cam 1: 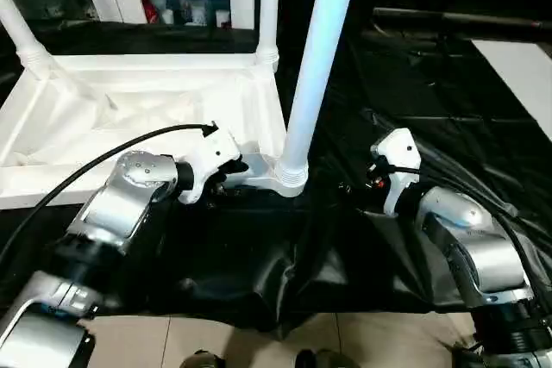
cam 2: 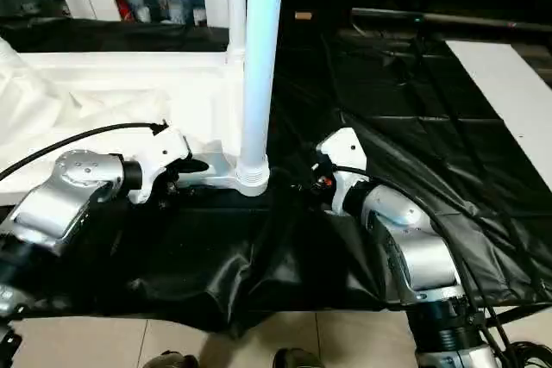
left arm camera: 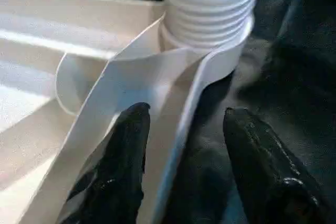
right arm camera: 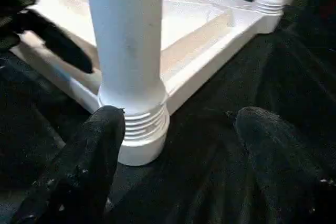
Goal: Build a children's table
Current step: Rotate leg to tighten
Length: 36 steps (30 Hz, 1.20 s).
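Tabletop lies underside up on black sheet, legs standing in its corner sockets. Near leg upright in the front corner socket. Left claw spread, fingers either side of the tabletop's rim beside that socket. Right claw spread, just beside the leg's ribbed base, a gap still between them.

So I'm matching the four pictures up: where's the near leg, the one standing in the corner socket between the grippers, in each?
Left eye: near leg, centre.
Right eye: left of centre.
Left wrist: threaded base at the top.
Right wrist: left of centre.
Shared landmark: the corner socket that holds it.
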{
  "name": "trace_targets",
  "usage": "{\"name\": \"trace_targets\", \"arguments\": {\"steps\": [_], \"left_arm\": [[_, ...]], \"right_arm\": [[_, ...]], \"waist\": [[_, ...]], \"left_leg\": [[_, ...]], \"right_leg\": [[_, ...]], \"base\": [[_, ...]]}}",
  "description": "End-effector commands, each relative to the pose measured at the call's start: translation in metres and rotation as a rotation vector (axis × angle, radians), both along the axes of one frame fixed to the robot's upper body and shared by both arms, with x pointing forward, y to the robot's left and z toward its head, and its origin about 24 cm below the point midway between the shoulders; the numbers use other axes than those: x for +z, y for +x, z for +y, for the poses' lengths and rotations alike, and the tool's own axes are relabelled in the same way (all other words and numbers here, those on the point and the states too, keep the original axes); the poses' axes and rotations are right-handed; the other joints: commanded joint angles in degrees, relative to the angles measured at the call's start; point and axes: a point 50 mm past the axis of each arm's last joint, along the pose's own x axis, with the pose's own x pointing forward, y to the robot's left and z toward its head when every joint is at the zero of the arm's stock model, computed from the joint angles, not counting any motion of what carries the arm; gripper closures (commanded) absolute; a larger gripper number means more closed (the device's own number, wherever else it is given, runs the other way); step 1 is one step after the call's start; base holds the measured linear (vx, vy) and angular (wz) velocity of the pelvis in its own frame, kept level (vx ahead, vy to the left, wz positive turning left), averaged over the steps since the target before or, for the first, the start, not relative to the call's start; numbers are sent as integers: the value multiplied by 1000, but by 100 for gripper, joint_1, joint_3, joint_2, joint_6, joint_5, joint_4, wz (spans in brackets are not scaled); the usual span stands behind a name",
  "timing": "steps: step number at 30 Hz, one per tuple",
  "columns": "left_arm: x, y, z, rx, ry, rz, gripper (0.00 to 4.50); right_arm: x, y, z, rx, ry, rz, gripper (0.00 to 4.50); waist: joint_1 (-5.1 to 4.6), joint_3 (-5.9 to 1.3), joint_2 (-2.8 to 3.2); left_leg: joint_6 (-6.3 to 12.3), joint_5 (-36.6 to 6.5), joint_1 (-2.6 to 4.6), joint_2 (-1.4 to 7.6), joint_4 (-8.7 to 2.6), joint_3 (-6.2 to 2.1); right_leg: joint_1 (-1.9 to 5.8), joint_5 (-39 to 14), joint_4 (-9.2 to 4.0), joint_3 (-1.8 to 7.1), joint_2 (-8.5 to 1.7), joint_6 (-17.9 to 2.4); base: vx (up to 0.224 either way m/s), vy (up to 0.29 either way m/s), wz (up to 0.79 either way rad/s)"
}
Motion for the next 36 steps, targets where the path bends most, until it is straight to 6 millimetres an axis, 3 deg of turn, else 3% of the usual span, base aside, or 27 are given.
{"name": "trace_targets", "arguments": {"steps": [1,2,4,7,12,15,23,29,32,35,36], "left_arm": [[-1,4,-5,-49,41,-3,235],[-2,7,-5,-46,61,-11,243],[-3,10,-4,-45,80,-18,271],[-3,20,-2,-34,115,-35,279],[-4,24,0,-53,136,-17,326],[-5,26,3,-65,161,4,365],[-1,30,6,-99,140,43,417],[5,18,4,-237,97,227,447],[5,10,2,-268,97,290,447],[1,8,2,-233,103,256,447],[-1,7,1,-204,98,242,447]], "right_arm": [[5,3,-1,24,-14,-27,80],[5,4,-1,30,-19,-28,80],[5,4,-1,36,-24,-29,80],[5,5,2,57,-25,-33,80],[4,6,3,74,-34,-37,80],[4,7,2,81,-39,-40,80],[4,7,2,95,-47,-48,80],[6,8,0,115,-55,-60,80],[6,5,0,143,-53,-59,80],[5,0,3,171,-45,-51,80],[4,-2,4,188,-40,-43,80]], "waist": [[26,-442,35],[23,-411,23],[31,-391,21],[35,-371,19],[46,-359,9],[47,-367,35],[44,-368,6],[40,-375,-4],[49,-369,21],[64,-352,40],[67,-346,36]], "left_leg": [[842,319,63,386,-338,-79],[860,291,34,391,-347,-82],[808,38,35,411,-362,-85],[668,-260,58,413,-386,-77],[466,-479,62,439,-415,-48],[471,-376,61,446,-412,-41],[588,-257,53,449,-411,-31],[762,89,58,472,-402,-9],[779,89,69,497,-401,-4],[771,-40,67,480,-404,4],[725,-127,70,511,-415,-3]], "right_leg": [[398,652,-224,314,-514,-1822],[397,613,-237,312,-520,-1817],[401,238,-281,305,-540,-1771],[387,-223,-340,309,-539,-1677],[384,-641,-375,310,-561,-1541],[374,-355,-349,317,-553,-1591],[389,-81,-328,315,-567,-1708],[392,453,-260,320,-591,-1901],[390,531,-249,323,-596,-1986],[387,297,-287,315,-578,-1956],[390,193,-291,317,-591,-1944]], "base": [[0,0,0],[0,0,0],[0,0,0],[0,0,0],[0,0,0],[0,0,0],[0,0,0],[0,0,0],[0,0,0],[0,0,0],[0,0,0]]}}
